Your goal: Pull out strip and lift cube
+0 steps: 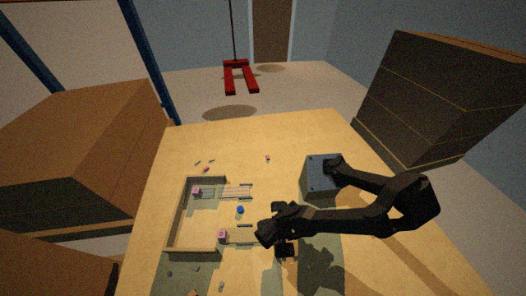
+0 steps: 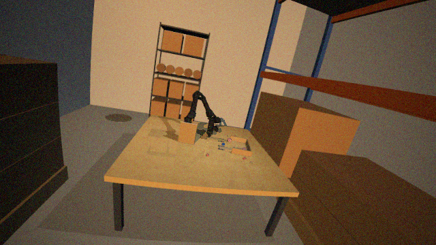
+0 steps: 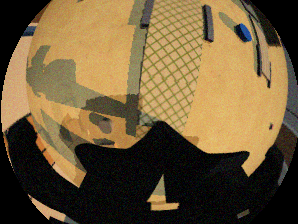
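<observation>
no writing can be read on anything here; the marking on each cube shows only as a darker square on its top face. a black, angular robot arm (image 1: 370,214) reaches across a matte wooden table (image 1: 288,131) from a blue-grey block base (image 1: 318,177), its gripper (image 1: 263,236) low at the near end of a cross-hatched mesh strip (image 1: 240,235). the fingers are closed on the strip's near end, pulling it out along with its cube; in the wrist view they show as a dark mass over the strip's end. a pink cube (image 1: 222,234) sits at the strip's far end, just inside a shallow three-sided wooden frame (image 1: 177,218). a second pink cube (image 1: 196,191) rests in the frame's far corner on a grey slatted piece, next to a lighter slatted strip (image 1: 235,191); whether the two are joined cannot be told. short dark bars (image 1: 245,225) flank the strips. a small blue round piece (image 1: 240,209) lies between the two strips. tiny pink and grey bits are scattered on the table beyond the frame. plain brown cartons stand around the table.
</observation>
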Action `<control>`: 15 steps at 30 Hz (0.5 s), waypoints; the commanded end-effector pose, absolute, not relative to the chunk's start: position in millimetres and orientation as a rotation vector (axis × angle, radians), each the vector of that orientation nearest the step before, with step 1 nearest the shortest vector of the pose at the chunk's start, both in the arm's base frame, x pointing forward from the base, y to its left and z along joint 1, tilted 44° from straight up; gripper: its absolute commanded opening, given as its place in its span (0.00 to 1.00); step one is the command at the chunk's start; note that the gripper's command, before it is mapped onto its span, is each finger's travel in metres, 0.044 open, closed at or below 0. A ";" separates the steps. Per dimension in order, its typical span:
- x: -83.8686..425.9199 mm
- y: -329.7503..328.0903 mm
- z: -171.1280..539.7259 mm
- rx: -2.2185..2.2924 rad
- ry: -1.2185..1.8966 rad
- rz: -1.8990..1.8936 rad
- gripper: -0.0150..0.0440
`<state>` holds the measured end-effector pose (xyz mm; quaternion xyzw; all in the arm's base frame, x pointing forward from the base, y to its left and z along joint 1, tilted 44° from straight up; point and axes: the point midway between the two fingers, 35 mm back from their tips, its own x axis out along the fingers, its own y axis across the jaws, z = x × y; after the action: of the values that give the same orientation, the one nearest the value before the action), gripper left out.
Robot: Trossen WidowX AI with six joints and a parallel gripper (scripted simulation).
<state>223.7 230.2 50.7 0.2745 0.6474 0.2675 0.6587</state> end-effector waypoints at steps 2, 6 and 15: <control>207.6 232.5 46.6 0.611 1.494 0.614 0.25; 201.8 232.5 46.7 0.611 1.494 0.614 0.25; 188.1 232.4 46.7 0.612 1.495 0.614 0.25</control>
<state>202.2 230.5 51.1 0.2755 0.6470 0.2668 0.6590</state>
